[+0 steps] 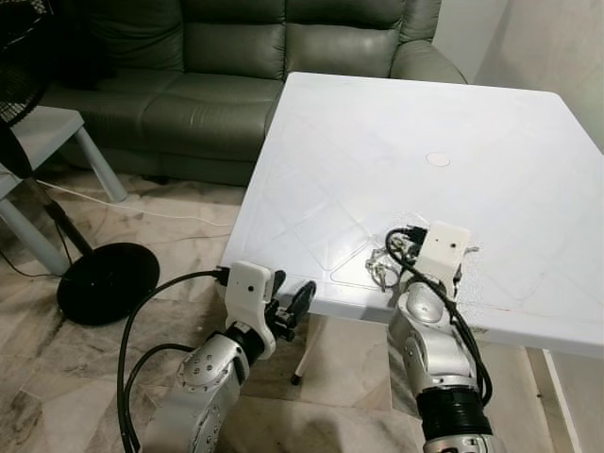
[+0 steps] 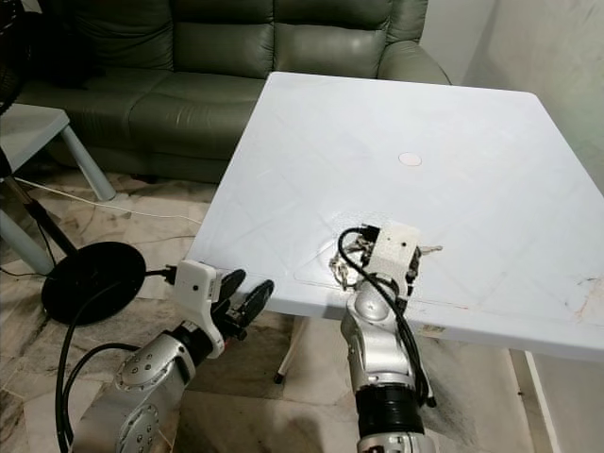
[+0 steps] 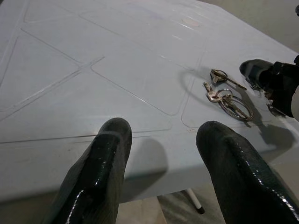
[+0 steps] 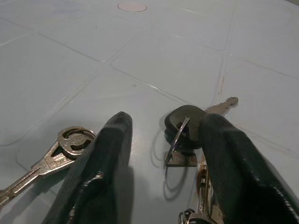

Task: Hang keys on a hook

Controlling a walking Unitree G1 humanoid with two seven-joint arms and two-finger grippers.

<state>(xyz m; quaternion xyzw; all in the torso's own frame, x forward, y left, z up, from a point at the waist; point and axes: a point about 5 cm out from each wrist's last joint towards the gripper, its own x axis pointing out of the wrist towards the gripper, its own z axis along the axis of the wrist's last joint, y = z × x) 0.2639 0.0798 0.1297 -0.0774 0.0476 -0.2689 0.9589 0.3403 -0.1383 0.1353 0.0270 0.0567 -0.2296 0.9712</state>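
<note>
While both hands gape, right hand [image 4: 161,154] straddles one bunch of keys [image 3: 226,95].

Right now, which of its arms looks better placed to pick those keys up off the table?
The right. Its gripper is already down on the white table with open fingers straddling the keys. The left gripper hangs off the table's near edge, short of them.

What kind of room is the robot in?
Probably a living room in a home. There is a green sofa, a standing fan on the tiled floor, and a white table with keys on it.
</note>
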